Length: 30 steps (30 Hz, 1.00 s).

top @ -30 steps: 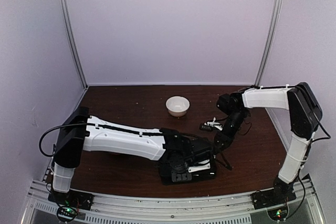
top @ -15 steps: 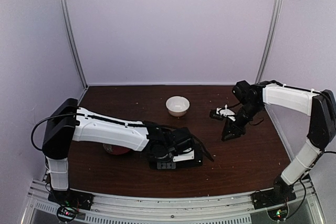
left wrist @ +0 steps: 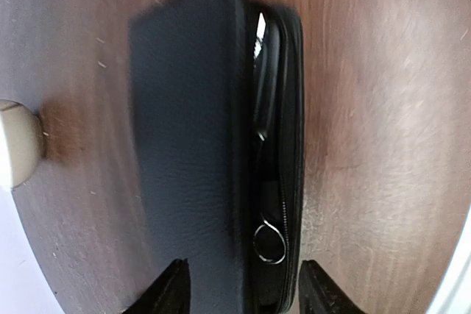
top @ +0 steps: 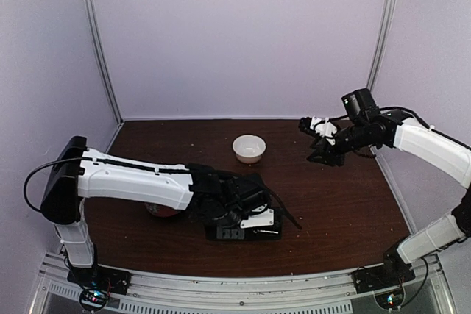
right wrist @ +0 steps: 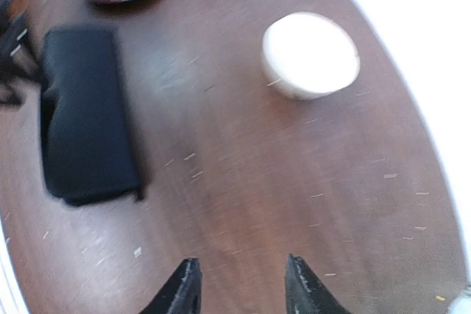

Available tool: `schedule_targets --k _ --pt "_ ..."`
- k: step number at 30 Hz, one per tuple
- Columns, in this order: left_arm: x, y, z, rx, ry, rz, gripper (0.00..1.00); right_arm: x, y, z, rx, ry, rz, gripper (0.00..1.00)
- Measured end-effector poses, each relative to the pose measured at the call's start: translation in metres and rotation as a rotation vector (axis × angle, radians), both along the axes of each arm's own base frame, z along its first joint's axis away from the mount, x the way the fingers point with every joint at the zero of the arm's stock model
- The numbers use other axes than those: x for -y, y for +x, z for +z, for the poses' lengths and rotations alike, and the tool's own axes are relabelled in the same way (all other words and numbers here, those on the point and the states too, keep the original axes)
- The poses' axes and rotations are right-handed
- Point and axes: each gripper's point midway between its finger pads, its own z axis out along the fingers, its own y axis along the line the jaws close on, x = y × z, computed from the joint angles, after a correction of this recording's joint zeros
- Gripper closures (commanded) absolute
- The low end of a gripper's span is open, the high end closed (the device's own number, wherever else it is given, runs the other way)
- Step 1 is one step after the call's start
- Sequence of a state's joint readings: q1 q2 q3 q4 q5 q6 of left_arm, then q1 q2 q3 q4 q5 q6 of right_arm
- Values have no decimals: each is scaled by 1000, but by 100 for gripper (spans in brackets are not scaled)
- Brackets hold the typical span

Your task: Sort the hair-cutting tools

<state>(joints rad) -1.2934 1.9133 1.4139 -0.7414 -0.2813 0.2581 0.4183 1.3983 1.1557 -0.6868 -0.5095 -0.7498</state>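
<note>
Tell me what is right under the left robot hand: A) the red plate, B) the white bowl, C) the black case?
C: in the left wrist view the black case fills the space just beyond the left gripper, whose fingers are spread apart.

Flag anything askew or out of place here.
The black case sits ajar along one long edge, a silver ring showing in the gap. Nothing looks spilled or damaged.
</note>
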Motion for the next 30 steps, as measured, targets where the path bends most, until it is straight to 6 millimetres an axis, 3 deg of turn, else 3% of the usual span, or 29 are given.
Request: schedule_targets --k 1,2,3,6,8,11,14,18,24,30 --pt "4 -1 11 -5 -30 5 45 1 5 16 57 24 -30 32" --pt "8 -1 21 -8 -58 11 46 4 11 30 107 51 -70 5" --pt "12 -1 34 -12 -92 21 47 6 16 45 158 78 -106 1" --pt "29 5 68 -41 -214 74 64 12 32 72 236 149 -186 0" --pt "35 17 84 -89 -295 149 74 12 39 69 224 155 -182 14" --pt "32 44 85 -196 -374 291 85 3 43 40 136 101 -96 28" --pt "22 56 65 -295 -386 387 87 -7 38 -1 -9 45 1 37" --pt "18 30 31 -438 -340 423 87 -13 22 -48 -205 -25 76 49" --pt "21 7 -13 -554 -256 448 87 -23 -6 -98 -360 -152 162 50" --pt "20 5 -22 -581 -278 455 89 -30 -27 -125 -365 -272 265 49"
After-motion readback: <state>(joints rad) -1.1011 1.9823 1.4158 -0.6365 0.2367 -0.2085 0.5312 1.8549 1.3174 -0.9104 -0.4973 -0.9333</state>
